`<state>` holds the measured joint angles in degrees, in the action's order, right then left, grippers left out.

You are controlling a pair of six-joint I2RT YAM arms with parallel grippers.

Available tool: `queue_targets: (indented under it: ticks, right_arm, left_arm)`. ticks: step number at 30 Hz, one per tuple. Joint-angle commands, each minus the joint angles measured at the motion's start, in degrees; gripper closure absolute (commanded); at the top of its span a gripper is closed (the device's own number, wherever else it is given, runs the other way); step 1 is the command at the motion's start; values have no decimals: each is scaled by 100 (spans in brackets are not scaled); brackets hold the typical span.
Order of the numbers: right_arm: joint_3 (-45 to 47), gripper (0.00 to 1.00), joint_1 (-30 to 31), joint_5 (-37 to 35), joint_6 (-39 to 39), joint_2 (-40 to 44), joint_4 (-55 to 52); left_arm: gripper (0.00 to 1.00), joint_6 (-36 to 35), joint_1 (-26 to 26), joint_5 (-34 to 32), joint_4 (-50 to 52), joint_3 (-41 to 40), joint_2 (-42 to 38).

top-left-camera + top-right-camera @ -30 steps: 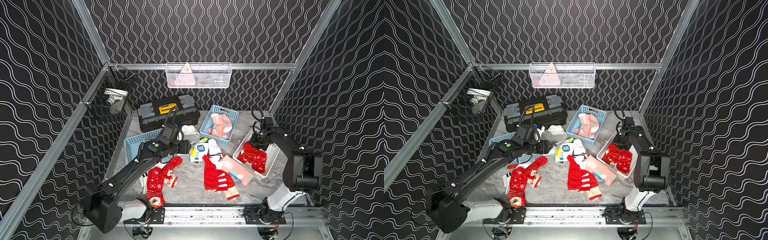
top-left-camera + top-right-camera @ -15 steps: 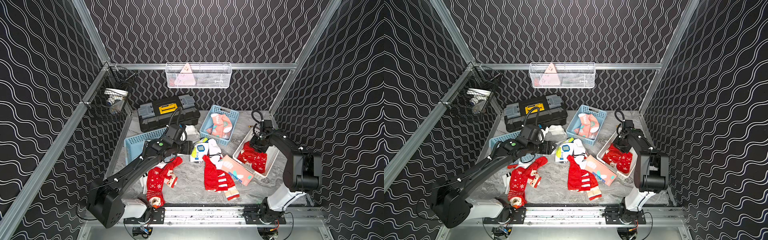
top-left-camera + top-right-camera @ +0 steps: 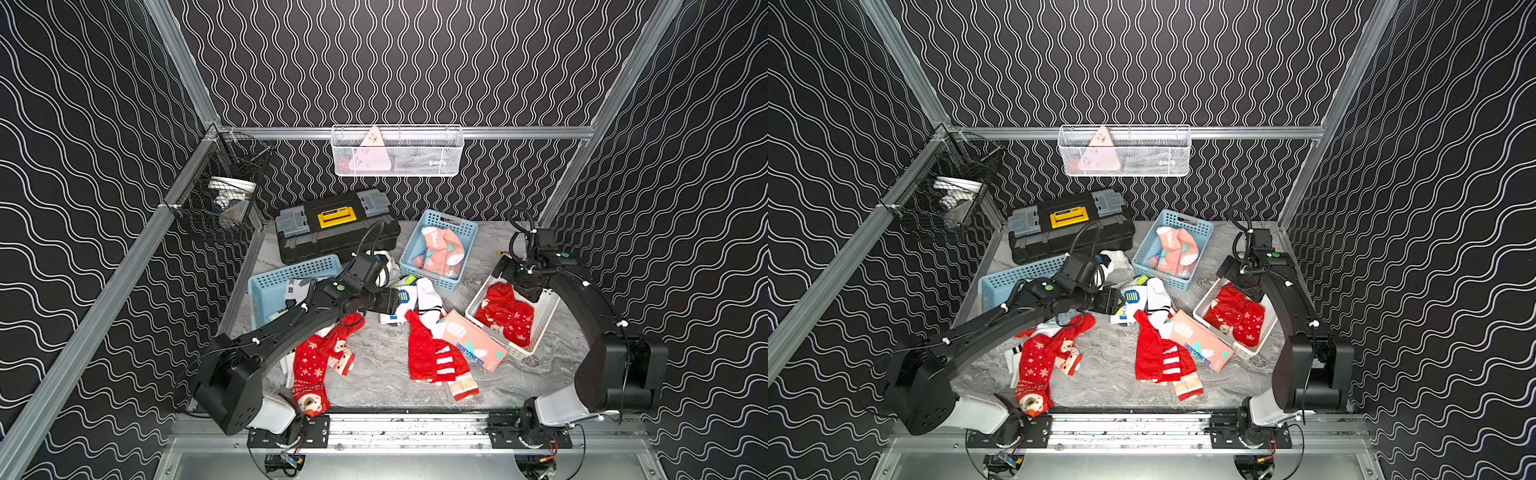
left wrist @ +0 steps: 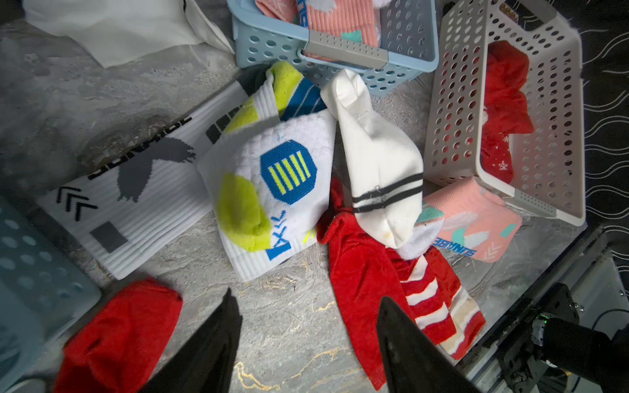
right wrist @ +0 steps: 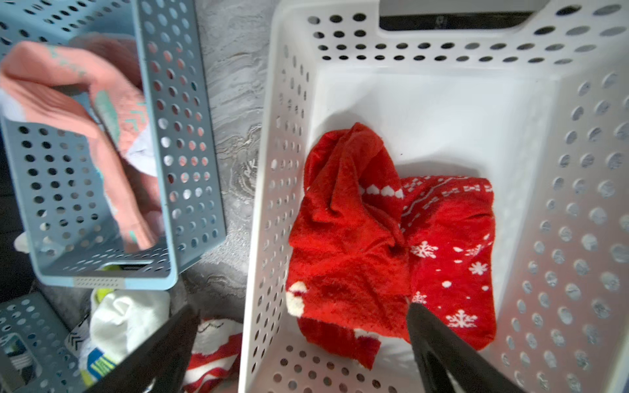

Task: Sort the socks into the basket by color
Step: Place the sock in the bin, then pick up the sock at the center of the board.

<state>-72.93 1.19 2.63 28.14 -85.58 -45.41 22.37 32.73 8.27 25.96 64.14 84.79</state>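
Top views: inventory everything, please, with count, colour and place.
white basket: one, white, table's right side
red socks: at least two, red, inside white basket
rear blue basket: one, blue, rear centre
salmon socks: several, salmon-pink, inside rear blue basket
left blue basket: one, blue, left side
loose socks: several, red, white, salmon, mid-table
toolbox: one, black-yellow, rear left
wire basket: one, white, back rail
mesh basket: one, black, left rail
left pincer: one, black, open above loose socks
right pincer: one, black, open above white basket
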Motion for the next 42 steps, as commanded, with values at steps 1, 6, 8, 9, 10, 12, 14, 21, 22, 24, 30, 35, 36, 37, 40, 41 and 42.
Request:
queue_targets:
  ticks: [1, 6, 8, 9, 10, 12, 14, 21, 22, 24, 30, 35, 36, 37, 40, 41, 42]
  right_arm:
    - [-152, 0, 267, 0, -83, 212, -363]
    - [-229, 0, 886, -27, -44, 478, -528]
    - [-261, 0, 1072, -21, -15, 523, -588]
    - [-266, 0, 1141, 15, -2, 548, -609]
    - [-258, 0, 1199, 46, 6, 581, -588]
    - [-240, 0, 1278, 63, 33, 621, -581]
    - [-240, 0, 1330, 129, 34, 635, -574]
    - [-207, 0, 1439, 225, 42, 621, -502]
    - [-196, 0, 1450, 232, 42, 622, -488]
    - [-196, 0, 1453, 245, 38, 622, -460]
    - [-192, 0, 1447, 301, 1, 615, -430]
    - [-179, 0, 1462, 361, -15, 587, -408]
    - [-185, 0, 1457, 377, -15, 576, -397]
    - [-178, 0, 1462, 398, -12, 575, -406]
    - [-154, 0, 1465, 413, -10, 595, -381]
    - [-147, 0, 1466, 426, -18, 595, -381]
    - [-136, 0, 1470, 444, -11, 595, -381]
  left_arm:
    - [32, -156, 66, -105, -222, 141, 247]
    - [31, -215, 109, -574, -242, 374, 751]
    - [30, -249, 102, -710, -282, 451, 945]
    - [30, -259, 107, -799, -294, 491, 1049]
    - [30, -277, 117, -867, -293, 563, 1162]
    - [29, -313, 127, -979, -314, 642, 1358]
    - [28, -345, 126, -980, -362, 711, 1557]
    - [32, -426, 244, -869, -550, 905, 2160]
    - [36, -427, 251, -870, -541, 925, 2219]
    - [47, -443, 261, -896, -576, 929, 2269]
    - [90, -492, 279, -1116, -548, 917, 2066]
    - [100, -556, 285, -1139, -575, 855, 1689]
    - [100, -567, 278, -1107, -519, 871, 1615]
    - [100, -575, 281, -1077, -477, 899, 1540]
    - [100, -559, 286, -916, -396, 905, 1265]
    - [100, -551, 281, -881, -365, 907, 1183]
    - [100, -550, 278, -835, -307, 930, 1102]
